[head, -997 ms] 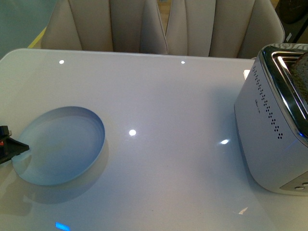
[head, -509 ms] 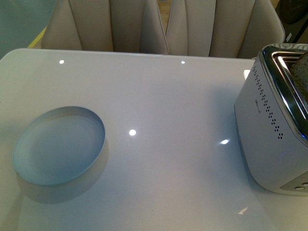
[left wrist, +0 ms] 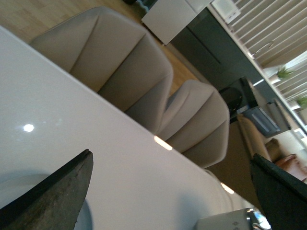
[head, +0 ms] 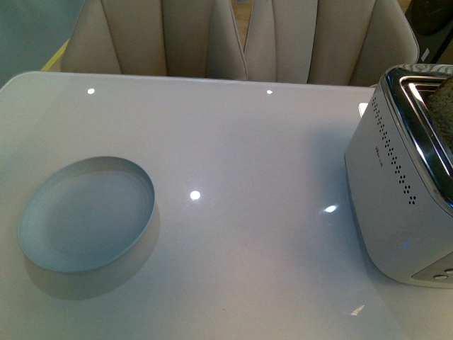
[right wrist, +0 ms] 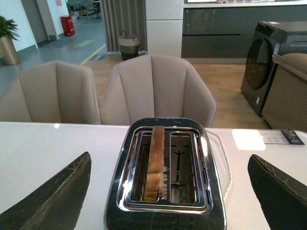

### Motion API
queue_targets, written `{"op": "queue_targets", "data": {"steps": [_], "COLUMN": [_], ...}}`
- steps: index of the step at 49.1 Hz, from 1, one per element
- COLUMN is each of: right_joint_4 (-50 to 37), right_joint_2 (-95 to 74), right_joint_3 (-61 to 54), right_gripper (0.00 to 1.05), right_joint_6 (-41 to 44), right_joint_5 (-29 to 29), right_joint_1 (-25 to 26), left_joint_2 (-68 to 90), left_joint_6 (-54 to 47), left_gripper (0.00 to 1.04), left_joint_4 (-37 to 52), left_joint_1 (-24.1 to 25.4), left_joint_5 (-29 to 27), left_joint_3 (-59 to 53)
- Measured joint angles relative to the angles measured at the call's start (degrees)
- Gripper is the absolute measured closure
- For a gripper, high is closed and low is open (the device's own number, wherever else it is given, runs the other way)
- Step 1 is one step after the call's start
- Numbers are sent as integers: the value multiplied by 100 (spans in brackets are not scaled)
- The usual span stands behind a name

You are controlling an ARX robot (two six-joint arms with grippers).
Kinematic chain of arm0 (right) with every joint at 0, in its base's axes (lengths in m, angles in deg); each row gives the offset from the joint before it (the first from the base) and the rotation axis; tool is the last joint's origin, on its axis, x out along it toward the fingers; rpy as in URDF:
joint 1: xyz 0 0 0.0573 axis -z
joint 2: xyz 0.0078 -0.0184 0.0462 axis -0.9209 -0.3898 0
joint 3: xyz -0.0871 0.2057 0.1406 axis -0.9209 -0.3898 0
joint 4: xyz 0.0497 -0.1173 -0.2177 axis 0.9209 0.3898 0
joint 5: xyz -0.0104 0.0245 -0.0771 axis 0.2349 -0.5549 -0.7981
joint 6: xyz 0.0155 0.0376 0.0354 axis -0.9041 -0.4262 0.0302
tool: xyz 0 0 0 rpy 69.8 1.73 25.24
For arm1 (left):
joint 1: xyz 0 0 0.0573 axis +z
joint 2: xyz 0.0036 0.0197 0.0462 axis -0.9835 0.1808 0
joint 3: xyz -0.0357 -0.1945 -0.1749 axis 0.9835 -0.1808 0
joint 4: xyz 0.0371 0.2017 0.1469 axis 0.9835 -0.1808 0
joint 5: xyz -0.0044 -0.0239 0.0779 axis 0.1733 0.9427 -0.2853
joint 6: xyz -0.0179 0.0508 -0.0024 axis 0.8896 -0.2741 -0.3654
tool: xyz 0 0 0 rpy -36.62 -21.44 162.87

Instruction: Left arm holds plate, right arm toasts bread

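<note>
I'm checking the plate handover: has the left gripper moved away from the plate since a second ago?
Yes. It was at the plate's left rim; now it's out of the front view.

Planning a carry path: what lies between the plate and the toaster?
Nothing: in the front view, only bare table separates plate and toaster.

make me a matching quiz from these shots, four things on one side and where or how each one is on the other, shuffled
Things:
1. plate
2. bread
3. toaster
4. right pincer

Places or states:
A. standing in one toaster slot
B. open, above the toaster
C. on the table's left side, empty
D. on the table's right side

Pairs: 1-C, 2-A, 3-D, 4-B
</note>
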Motion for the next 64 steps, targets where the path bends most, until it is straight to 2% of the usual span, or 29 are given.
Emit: {"op": "queue_targets", "data": {"steps": [3, 6, 11, 16, 21, 46, 51, 64], "right_joint_4": [0, 0, 0, 0, 0, 0, 0, 0], "right_joint_2": [0, 0, 0, 2, 0, 0, 0, 0], "right_joint_3": [0, 0, 0, 0, 0, 0, 0, 0], "right_gripper": [9, 9, 9, 9, 9, 9, 9, 9], "right_joint_6": [0, 0, -2, -2, -2, -2, -2, 0], "right_joint_5": [7, -4, 2, 0, 0, 0, 0, 0], "right_joint_1": [0, 0, 0, 0, 0, 0, 0, 0], "left_joint_2": [-439, -909, -1528, -1923, -2216, -3919, -4037, -4872], "left_joint_6": [-1021, -2240, -3475, -3775, -3834, -3884, -3884, -3897], "left_gripper": [21, 36, 60, 85, 102, 102, 102, 102], "left_joint_4": [708, 664, 483, 439, 363, -654, -529, -1309], "left_joint_1": [-317, -332, -345, -343, -345, -345, -345, -345], "left_joint_5": [-1075, -1486, -1506, -1510, -1512, -1512, -1512, -1512], "left_joint_3": [-328, -577, -938, -1327, -1547, -2229, -2413, -2415]}}
